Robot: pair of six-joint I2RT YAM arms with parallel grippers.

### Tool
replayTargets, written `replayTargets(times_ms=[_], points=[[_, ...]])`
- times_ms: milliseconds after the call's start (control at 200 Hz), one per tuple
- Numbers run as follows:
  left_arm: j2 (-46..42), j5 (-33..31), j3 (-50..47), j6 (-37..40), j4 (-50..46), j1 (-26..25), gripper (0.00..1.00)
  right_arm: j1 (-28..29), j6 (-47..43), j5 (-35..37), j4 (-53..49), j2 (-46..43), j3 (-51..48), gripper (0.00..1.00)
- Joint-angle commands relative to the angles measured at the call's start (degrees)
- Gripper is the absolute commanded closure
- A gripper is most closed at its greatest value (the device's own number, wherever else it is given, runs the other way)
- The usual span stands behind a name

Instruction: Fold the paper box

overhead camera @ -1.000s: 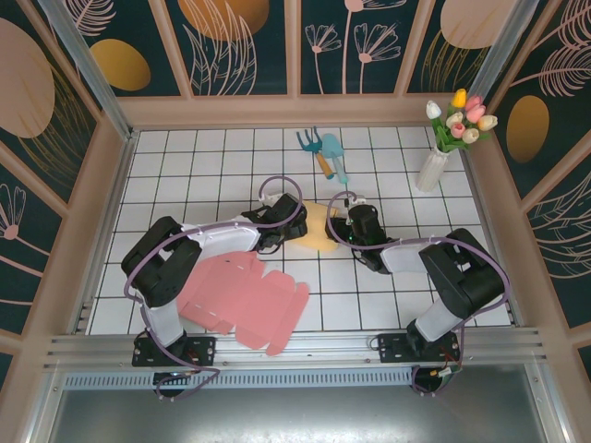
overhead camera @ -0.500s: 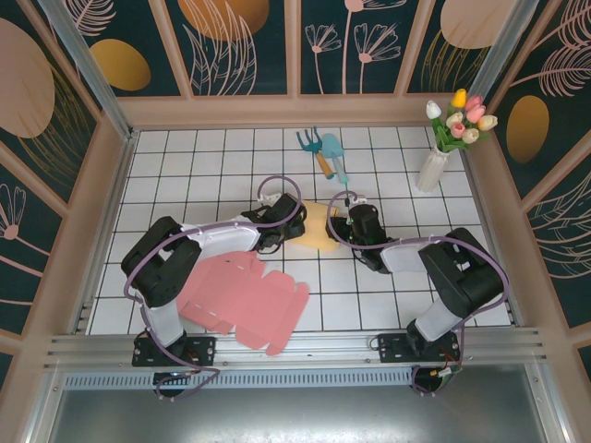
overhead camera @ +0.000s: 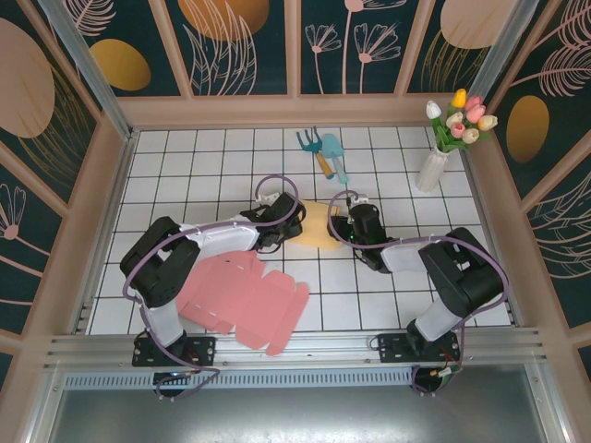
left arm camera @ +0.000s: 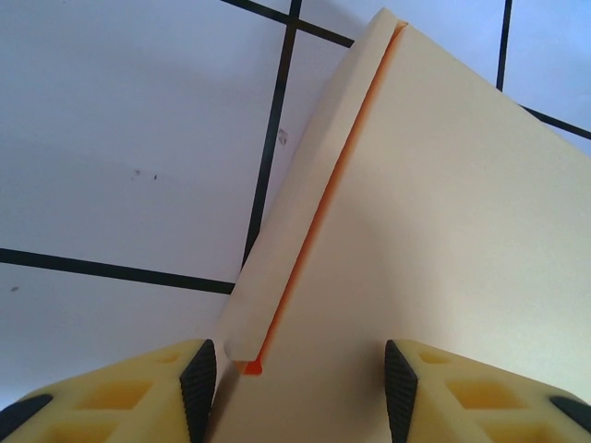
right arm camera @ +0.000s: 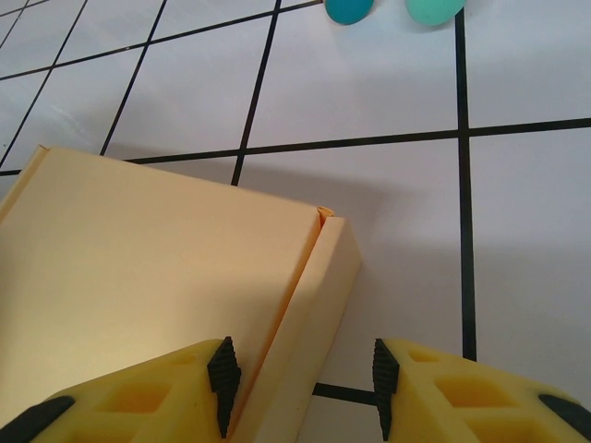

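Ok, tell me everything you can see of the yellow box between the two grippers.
The yellow box looks like pale, matte paperboard, folded into a low, flat shape. It lies flat on the tiled table, about mid-table. Narrow side walls run along two edges, with orange showing in the seam. The left gripper straddles one wall and the right gripper the other. I cannot tell whether the pads press it.

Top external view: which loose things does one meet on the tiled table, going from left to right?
Flat pink cardboard sheet → pale yellow folded paper box → white vase of tulips. The teal garden tools lie over the same span as the box, so they are left out.
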Motion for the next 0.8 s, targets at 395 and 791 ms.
replayTargets(times_ms=[395,791], points=[[2.9,2.0,0.2,-1.6,0.8,-0.6,0.49,0.6,0.0,-6.2,-5.9,1.6,-1.5,0.52],[2.6,-0.2,-1.0,-1.8,0.5,-0.5,0.49,-1.3,7.8,-2.9,-11.9,-11.6,-2.7,0.54]])
